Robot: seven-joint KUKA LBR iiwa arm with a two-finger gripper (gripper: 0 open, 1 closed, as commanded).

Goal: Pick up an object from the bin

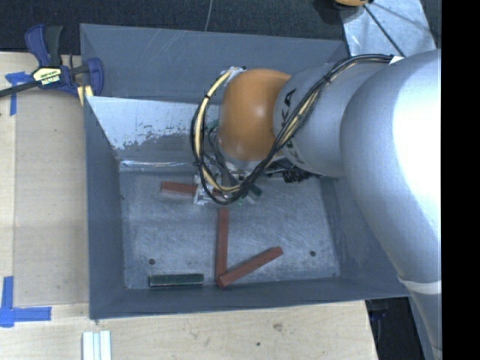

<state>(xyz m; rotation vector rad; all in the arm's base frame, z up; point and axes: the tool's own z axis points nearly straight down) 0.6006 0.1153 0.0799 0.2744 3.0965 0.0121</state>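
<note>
My gripper [204,195] is low over the back middle of the bin floor, mostly hidden under the orange wrist cover and cables. Right beside it to the left lies a short reddish-brown bar [177,190], its right end at the gripper's tip. Just below the gripper a long reddish-brown bar [222,242] runs toward the front. A second long reddish-brown bar [251,266] lies slanted at the front, touching the first at its lower end.
A dark green flat bar [175,280] lies along the front wall at the left. The arm and its cover hang over the back right part of the bin. The strip of floor along the bin's left wall is bare.
</note>
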